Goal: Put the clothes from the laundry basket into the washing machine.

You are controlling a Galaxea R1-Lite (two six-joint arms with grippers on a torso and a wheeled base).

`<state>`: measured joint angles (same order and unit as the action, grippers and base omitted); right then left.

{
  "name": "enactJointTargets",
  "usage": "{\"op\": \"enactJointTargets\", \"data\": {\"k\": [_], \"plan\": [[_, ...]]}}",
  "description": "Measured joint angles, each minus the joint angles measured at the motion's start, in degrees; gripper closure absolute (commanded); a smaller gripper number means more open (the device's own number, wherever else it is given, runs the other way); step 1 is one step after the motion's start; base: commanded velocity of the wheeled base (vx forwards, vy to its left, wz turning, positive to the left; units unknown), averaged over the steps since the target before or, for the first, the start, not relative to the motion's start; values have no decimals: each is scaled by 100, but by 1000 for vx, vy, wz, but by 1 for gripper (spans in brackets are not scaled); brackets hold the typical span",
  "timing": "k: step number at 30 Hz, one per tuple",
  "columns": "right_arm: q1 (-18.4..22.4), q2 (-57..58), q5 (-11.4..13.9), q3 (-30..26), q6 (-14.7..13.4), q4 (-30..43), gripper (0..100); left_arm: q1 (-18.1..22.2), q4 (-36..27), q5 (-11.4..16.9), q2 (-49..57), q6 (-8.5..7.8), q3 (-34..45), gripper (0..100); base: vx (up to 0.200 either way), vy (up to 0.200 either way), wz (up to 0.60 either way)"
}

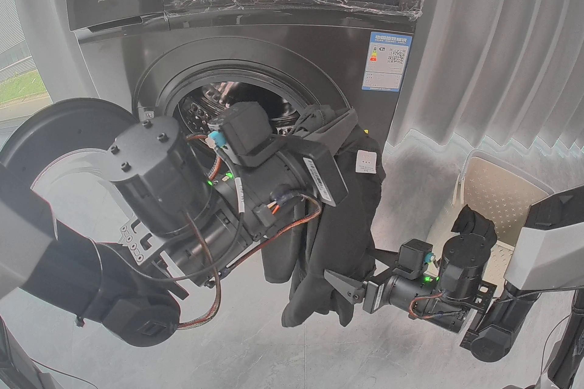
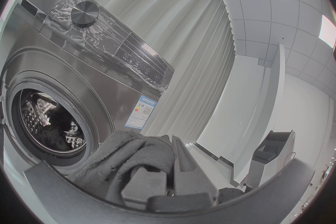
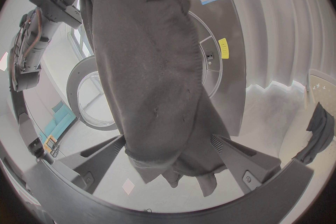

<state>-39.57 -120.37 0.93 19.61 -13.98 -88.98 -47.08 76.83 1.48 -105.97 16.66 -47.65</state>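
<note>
Where it hangs before the washing machine's (image 1: 243, 44) open mouth, the dark grey garment (image 1: 340, 208) drapes long and loose, top bunched, lower folds trailing toward the floor. Knit fabric, a pale tag showing on its right side in the head view.

Left gripper (image 2: 164, 161): clamped on the bunched top of the garment, cloth wadded between its fingers (image 2: 190, 172). Held up at drum height, just in front of the opening.

Right gripper (image 3: 168, 139): jaws spread wide, one finger on either side of the garment's lower hem (whether they press the cloth, cannot tell). It sits low, below and to the right of the left gripper.

Drum (image 1: 213, 98): perforated steel, something dark lying inside, seen from the left wrist view. Door (image 1: 67, 129) swung fully open to the robot's left.

Laundry basket (image 1: 505, 196): pale, on the floor to the right of the machine, near the right arm. A second dark cloth (image 1: 477, 226) hangs over its near rim.

Pleated white curtain (image 1: 499, 44) behind and beside the machine.
</note>
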Motion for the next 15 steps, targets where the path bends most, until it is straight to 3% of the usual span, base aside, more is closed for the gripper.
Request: {"op": "enactJointTargets", "data": {"k": [15], "plan": [[16,-575,117,1020,88,2,0,-291,-82,-46,204,0,28,100,0,0,0]]}}
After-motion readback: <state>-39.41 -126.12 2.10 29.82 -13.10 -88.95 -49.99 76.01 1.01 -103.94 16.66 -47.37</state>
